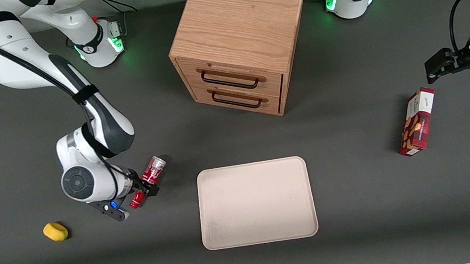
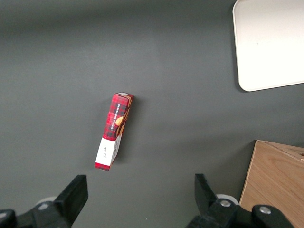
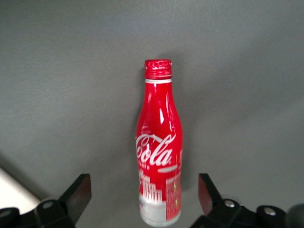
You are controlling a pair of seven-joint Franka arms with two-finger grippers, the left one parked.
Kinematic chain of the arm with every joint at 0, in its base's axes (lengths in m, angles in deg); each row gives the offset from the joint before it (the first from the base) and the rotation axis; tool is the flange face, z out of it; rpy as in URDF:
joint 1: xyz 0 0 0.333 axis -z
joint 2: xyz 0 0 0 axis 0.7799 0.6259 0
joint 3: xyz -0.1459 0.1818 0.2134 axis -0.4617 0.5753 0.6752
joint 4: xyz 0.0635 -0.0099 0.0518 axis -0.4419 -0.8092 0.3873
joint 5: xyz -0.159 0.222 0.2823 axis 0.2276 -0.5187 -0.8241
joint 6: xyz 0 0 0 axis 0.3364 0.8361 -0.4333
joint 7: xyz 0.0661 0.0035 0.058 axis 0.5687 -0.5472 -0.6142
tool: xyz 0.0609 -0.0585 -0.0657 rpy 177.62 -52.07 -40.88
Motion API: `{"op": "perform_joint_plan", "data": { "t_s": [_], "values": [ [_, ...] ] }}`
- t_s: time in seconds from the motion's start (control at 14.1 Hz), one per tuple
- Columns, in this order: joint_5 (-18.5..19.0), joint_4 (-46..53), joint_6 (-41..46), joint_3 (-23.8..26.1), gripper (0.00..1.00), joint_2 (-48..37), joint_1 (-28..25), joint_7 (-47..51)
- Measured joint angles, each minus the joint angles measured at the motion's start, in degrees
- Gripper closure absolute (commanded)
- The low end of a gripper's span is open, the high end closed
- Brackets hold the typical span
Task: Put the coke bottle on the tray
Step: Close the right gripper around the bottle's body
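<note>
Glossy red coke bottle [image 3: 158, 147] below open claw [image 3: 142, 199] fingers.

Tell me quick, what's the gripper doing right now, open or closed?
Gripper: open, fingers still above the coke bottle, which lies on the table; not gripping it.

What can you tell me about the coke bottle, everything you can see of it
The coke bottle is small, slim and glossy red, metallic-looking, with white script lettering, a ribbed red cap on a narrow neck and a silver-grey base end. It lies on its side on the dark grey table, beside the tray, toward the working arm's end. The gripper hangs open over it, fingers still well above the body, not yet closed on it.
</note>
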Motion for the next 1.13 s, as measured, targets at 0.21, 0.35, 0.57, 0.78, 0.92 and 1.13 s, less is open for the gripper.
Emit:
{"op": "perform_joint_plan", "data": {
  "t_s": [0.21, 0.35, 0.57, 0.78, 0.92, 1.13],
  "values": [
    [1.4, -3.0, -4.6, 0.0, 0.0, 0.7, 0.0, 1.0],
    [1.6, -4.0, -6.9, 0.0, 0.0, 1.3, 0.0, 1.1],
    [2.2, -5.2, -9.7, 0.0, 0.29, 2.6, 0.1, 1.3],
    [3.2, -5.8, -9.9, 0.0, 1.0, 2.9, 0.1, 1.4],
    [3.7, -5.8, -10.0, 0.0, 1.0, 2.9, 0.1, 1.5],
    [4.3, -5.8, -9.9, 0.1, 1.0, 2.9, 0.1, 1.5]
  ]
}}
